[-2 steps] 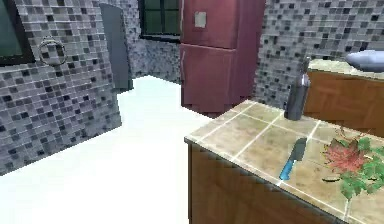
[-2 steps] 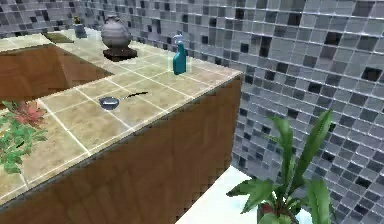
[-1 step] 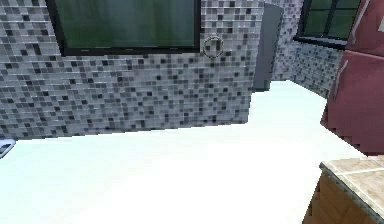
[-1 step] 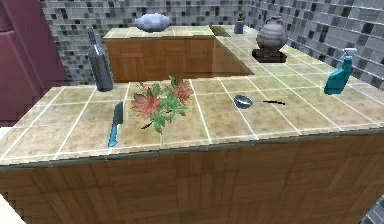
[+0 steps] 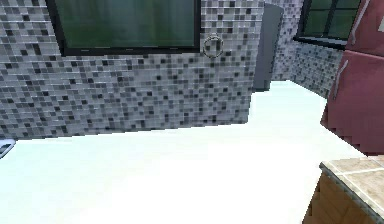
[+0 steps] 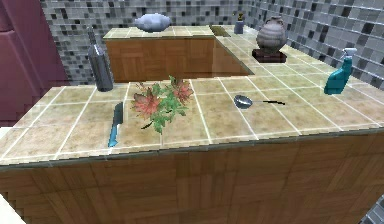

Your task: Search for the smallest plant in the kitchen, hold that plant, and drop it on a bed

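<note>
A small plant with red flowers and green leaves sits on the tan tiled counter, a little left of the middle of the arm side view. On the counter's far arm a small dark thing stands near the wall, too small to name.
On the counter are a dark bottle, a blue-handled knife, a grey spoon-like thing, a blue spray bottle, a brown vase and a grey lump. Ahead: mosaic wall, open white floor, dark red appliance, counter corner.
</note>
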Motion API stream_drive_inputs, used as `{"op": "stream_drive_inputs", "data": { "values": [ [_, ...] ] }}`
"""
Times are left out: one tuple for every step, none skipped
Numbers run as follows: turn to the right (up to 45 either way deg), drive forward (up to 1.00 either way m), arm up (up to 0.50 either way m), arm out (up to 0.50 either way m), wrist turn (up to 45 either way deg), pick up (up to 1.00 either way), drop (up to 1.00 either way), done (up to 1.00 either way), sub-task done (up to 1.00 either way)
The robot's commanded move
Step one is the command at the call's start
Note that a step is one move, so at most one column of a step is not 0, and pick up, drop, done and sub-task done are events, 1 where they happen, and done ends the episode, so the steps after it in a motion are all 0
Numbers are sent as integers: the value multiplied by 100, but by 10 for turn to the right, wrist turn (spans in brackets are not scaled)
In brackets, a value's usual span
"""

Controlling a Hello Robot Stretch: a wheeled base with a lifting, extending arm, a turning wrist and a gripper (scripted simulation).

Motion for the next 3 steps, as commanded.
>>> {"op": "stream_drive_inputs", "data": {
  "values": [
    [0, 0, 38, 0, 0, 0, 0, 0, 0],
    [0, 0, 0, 34, 0, 0, 0, 0, 0],
    [0, 0, 0, 0, 450, 0, 0, 0, 0]
  ]
}}
